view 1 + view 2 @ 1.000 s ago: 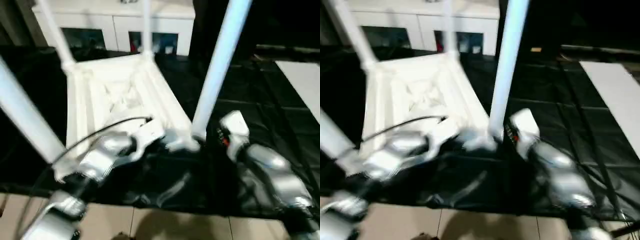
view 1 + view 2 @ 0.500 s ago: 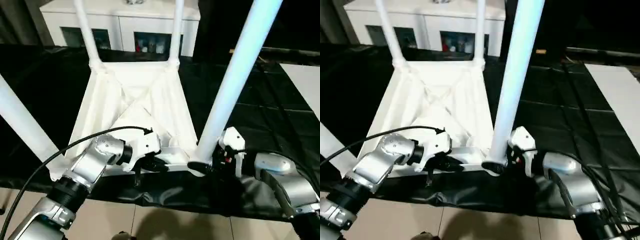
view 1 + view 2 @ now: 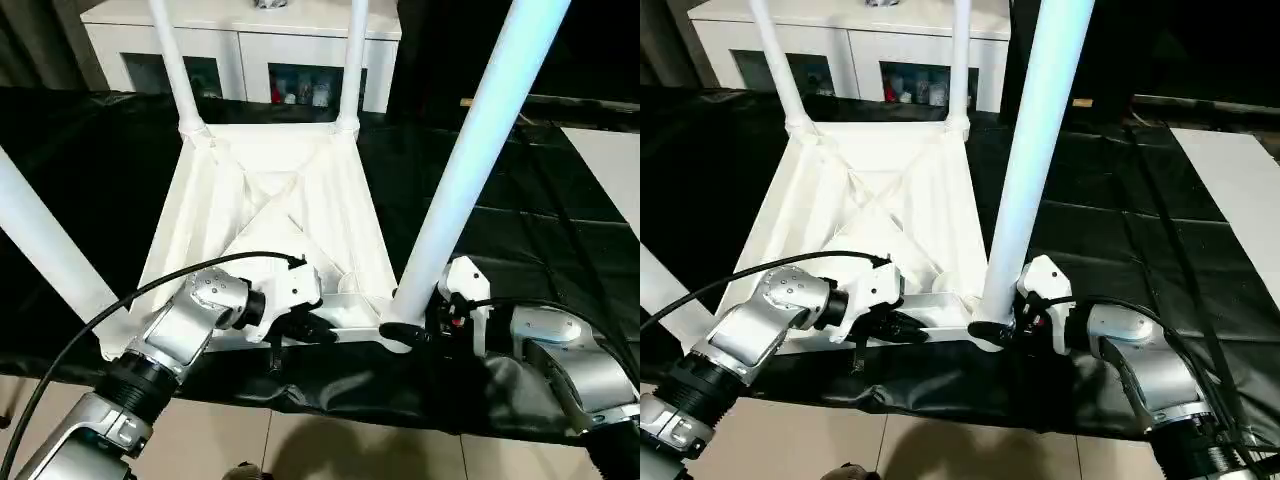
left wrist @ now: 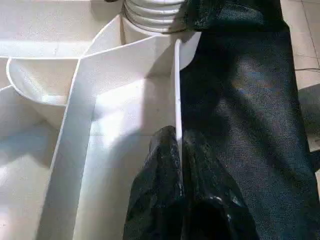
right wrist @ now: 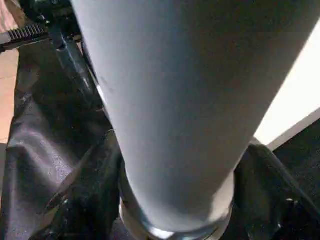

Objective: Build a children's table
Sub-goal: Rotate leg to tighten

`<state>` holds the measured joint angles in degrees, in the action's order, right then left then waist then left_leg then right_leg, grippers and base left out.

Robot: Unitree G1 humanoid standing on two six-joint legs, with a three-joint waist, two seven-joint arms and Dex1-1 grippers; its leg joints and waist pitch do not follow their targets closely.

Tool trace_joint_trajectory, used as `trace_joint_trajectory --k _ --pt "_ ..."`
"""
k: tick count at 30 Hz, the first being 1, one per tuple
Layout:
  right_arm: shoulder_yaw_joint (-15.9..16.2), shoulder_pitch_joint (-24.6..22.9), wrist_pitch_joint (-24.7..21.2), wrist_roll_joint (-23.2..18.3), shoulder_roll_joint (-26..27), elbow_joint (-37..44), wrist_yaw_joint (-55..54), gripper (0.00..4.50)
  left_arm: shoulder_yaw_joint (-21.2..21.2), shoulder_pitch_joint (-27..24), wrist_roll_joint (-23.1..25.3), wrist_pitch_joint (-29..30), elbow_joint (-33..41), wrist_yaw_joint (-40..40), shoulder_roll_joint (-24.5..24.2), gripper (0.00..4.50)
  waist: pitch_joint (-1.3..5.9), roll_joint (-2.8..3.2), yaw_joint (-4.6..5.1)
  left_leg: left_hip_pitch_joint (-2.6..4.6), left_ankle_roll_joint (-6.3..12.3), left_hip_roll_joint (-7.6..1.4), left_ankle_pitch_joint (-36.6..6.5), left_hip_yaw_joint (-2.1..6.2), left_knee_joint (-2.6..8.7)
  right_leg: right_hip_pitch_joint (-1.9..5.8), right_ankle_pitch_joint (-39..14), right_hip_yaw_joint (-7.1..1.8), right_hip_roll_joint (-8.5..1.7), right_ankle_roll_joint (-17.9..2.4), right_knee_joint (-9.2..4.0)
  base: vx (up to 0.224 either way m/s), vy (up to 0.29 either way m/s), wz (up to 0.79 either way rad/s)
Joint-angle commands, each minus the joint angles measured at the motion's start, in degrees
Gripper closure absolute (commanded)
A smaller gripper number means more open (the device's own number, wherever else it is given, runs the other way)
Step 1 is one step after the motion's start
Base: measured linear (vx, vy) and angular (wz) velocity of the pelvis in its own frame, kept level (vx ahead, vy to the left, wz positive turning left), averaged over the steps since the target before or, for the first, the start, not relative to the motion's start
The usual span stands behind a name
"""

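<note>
The upturned tabletop [image 3: 270, 215] lies at 12 o'clock. The left gripper [image 4: 178, 150] pinches its rim shut; the right gripper [image 5: 175, 200] straddles the 3 o'clock leg [image 3: 470, 170], grip uncertain. Twisting could cross-thread that leg.

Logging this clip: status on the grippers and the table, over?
Left gripper jaws pinched on tabletop near rim. Right gripper jaws around near right leg at its base. Four legs standing in sockets. Nothing in the way.
</note>
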<state>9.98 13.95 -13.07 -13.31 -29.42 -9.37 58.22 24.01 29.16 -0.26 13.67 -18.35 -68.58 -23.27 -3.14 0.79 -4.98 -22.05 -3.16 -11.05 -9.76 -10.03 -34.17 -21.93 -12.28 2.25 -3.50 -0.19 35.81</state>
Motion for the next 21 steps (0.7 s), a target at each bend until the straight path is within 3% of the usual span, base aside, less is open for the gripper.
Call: trace_joint_trajectory --k 1,5,6,8,12,15,16,17,18,19,20,21 --pt "0.25 0.69 -0.24 0.68 0.10 -0.97 -0.15 1.80 0.12 1.30 0.28 -0.23 0.43 -0.35 -0.36 4.50 3.52 -0.50 0.27 1.17 1.94 -2.17 -11.78 0.53 4.03 1.97 -8.87 -2.30 -4.16 -12.66 -4.68 0.000 0.000 0.00" --pt "-0.66 1.06 -0.12 2.79 2.90 -3.76 -6.83 1.81 -0.18 1.27 0.56 -0.08 -0.72 1.02 0.26 4.50 3.39 -0.42 0.39 1.21 1.41 -2.07 -12.64 0.50 4.10 1.78 -10.74 -2.33 -4.18 -12.35 -4.90 0.000 0.000 0.00" --pt "-2.01 1.41 -0.78 3.66 5.63 -5.13 -12.79 1.82 -0.72 1.76 0.93 0.42 -2.00 3.53 1.65 4.50 3.35 -0.67 0.58 1.24 0.94 -2.04 -13.44 0.55 4.22 1.81 -12.34 -2.29 -4.15 -11.96 -5.00 0.000 0.000 0.00" --pt "-3.25 1.70 -1.69 4.54 8.61 -6.16 -19.03 1.82 -1.32 2.53 1.49 0.87 -3.69 6.73 3.40 4.50 3.14 -0.52 1.36 1.25 -0.85 -1.80 -15.53 0.72 4.50 1.47 -16.95 -2.18 -4.18 -11.02 -5.34 0.000 0.000 0.00" --pt "-6.30 3.88 -3.45 8.57 18.64 -9.61 -40.36 1.83 -3.62 7.38 4.59 2.11 -12.27 22.26 10.92 4.50 3.21 -0.68 2.32 1.66 -2.91 -1.72 -18.96 1.11 4.68 1.17 -22.47 -2.13 -4.29 -8.93 -5.90 0.000 0.000 0.00" --pt "-7.15 5.93 -3.73 9.61 22.95 -12.07 -47.83 1.83 -4.50 9.90 5.59 2.34 -16.52 28.91 14.09 4.50 3.22 -0.73 2.64 1.71 -2.37 -1.61 -18.57 0.88 4.54 0.70 -20.93 -2.45 -4.24 -8.98 -6.19 0.000 0.000 0.00" --pt "-7.17 6.28 -3.67 9.66 23.37 -12.50 -48.44 1.83 -4.52 10.17 5.70 2.28 -17.02 29.48 14.36 4.50 3.24 -0.72 2.47 1.86 -2.31 -1.60 -18.73 0.90 4.45 0.72 -21.09 -2.40 -4.27 -8.91 -6.25 0.000 0.000 0.00" --pt "-7.12 9.96 -2.74 9.70 27.18 -17.13 -52.76 1.83 -4.76 12.71 6.67 1.69 -21.91 34.99 16.73 4.50 3.32 -0.37 2.46 1.55 -2.02 -1.60 -17.80 0.93 4.54 1.04 -19.72 -2.46 -4.27 -8.89 -6.19 0.000 0.000 0.00" --pt "-7.12 9.96 -2.74 9.70 27.18 -17.13 -52.76 1.83 -4.76 12.71 6.67 1.69 -21.91 34.99 16.73 4.50 3.26 -0.41 2.69 1.41 -2.12 -1.41 -17.97 0.84 4.50 0.84 -19.78 -2.42 -4.19 -9.06 -6.09 0.000 0.000 0.00" --pt "-6.96 11.33 -2.18 9.58 28.39 -18.95 -53.68 1.83 -4.88 13.57 7.01 1.38 -23.73 36.89 17.48 4.50 3.49 -0.44 2.52 1.67 -2.21 -1.54 -17.94 0.93 4.49 1.10 -19.01 -2.33 -4.20 -8.80 -6.11 0.000 0.000 0.00" --pt "-6.80 12.19 -1.49 9.57 28.82 -19.87 -53.61 1.48 -4.66 13.98 7.28 0.69 -24.87 37.15 17.67 4.50 3.48 -0.21 2.43 1.60 -2.06 -1.58 -17.09 0.88 4.45 1.06 -17.37 -2.45 -4.25 -9.04 -6.02 0.000 0.000 0.00" --pt "-7.30 12.31 -0.09 8.15 29.22 -19.21 -51.15 1.27 -4.65 14.06 7.49 0.19 -25.40 36.90 17.65 4.50 3.44 -0.40 2.54 1.15 -1.73 -1.52 -16.20 0.90 4.58 1.46 -15.25 -2.39 -4.13 -9.38 -5.85 0.000 0.000 0.00"
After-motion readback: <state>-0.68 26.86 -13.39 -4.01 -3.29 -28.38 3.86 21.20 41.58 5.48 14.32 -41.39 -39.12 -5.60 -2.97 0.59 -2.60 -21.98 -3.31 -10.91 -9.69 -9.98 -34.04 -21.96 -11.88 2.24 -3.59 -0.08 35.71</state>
